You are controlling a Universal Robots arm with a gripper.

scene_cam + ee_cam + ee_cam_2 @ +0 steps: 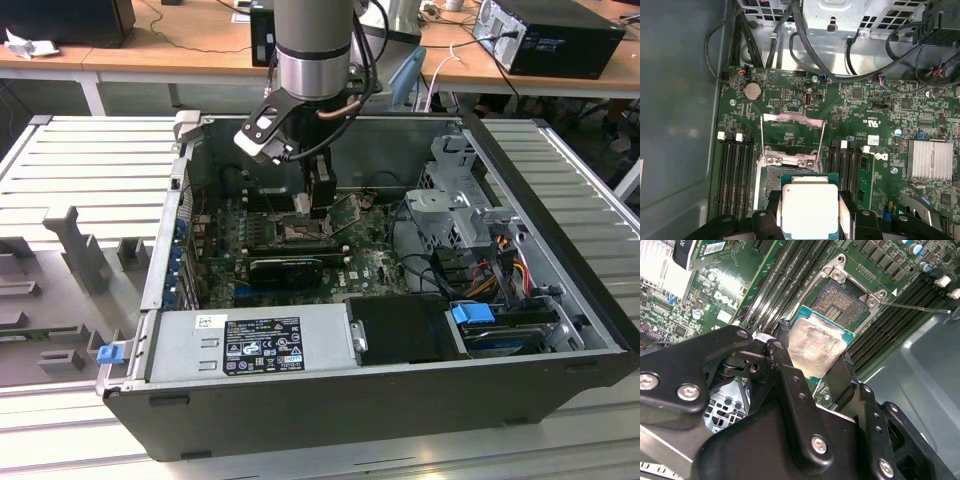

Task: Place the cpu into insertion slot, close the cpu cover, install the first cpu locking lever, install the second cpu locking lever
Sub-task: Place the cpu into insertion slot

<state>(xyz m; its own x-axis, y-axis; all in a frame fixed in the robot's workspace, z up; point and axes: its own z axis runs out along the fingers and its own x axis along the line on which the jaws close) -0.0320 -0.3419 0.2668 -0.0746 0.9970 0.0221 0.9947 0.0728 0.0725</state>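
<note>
**Bringing the cpu to the slot**

Working on step one: getting the cpu (pixel 809 216) into the slot (pixel 790 170). Reaching down into the open case (pixel 350 400) with the gripper (pixel 312 195), over the middle of the green board (pixel 855 115). Pinching the cpu by two opposite edges, with the fingers (pixel 840 380) closed only as far as the chip lets them and the silver top facing the wrist cameras. Holding nothing else.

Hanging the cpu partly over one edge of the slot in both wrist views and, by the look of it, not sitting in it yet. Not being able to tell whether a corner is touching. Seeing the dark pin field bare, the cover (pixel 792 118) flipped up and back out of the way, and a thin lever (pixel 915 306) swung out to the side.

Calling for care here: getting the chip square over the slot, matching edges and corners, then lowering it flat and gently, without tilting or scraping the pins.
</note>
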